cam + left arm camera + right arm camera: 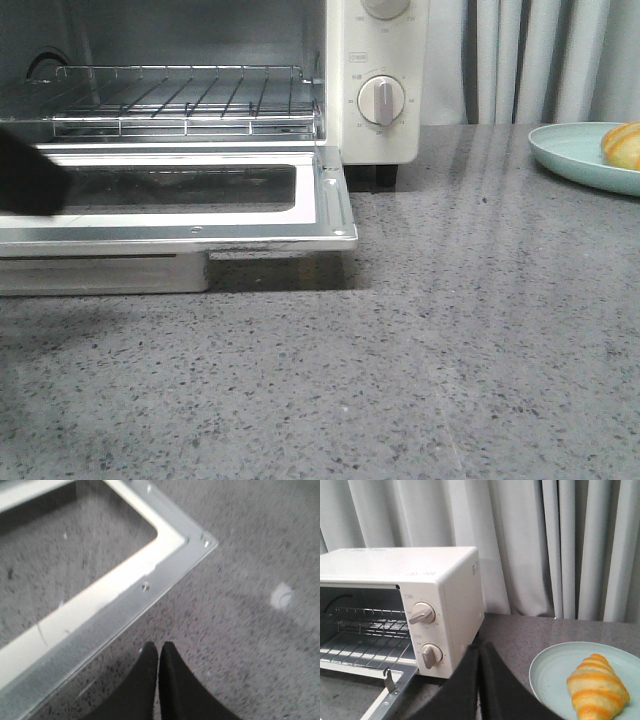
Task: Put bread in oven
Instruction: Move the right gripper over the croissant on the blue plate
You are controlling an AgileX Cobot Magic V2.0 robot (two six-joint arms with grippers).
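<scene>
The bread (623,146) is a golden-brown croissant roll with pale stripes. It lies on a pale green plate (570,152) at the far right; it also shows in the right wrist view (596,689). The cream-white oven (372,75) stands at the left with its glass door (180,215) folded down flat and its wire rack (180,105) bare. My left gripper (159,647) is shut and empty, above the counter just off the door's front corner (202,542). My right gripper (480,649) is shut and empty, between the oven (455,585) and the plate (555,665).
A grey speckled counter (450,350) runs across the front. Grey curtains (540,60) hang behind. A dark blurred shape, probably my left arm (25,175), sits at the left edge over the door. The oven has two round dials (381,99).
</scene>
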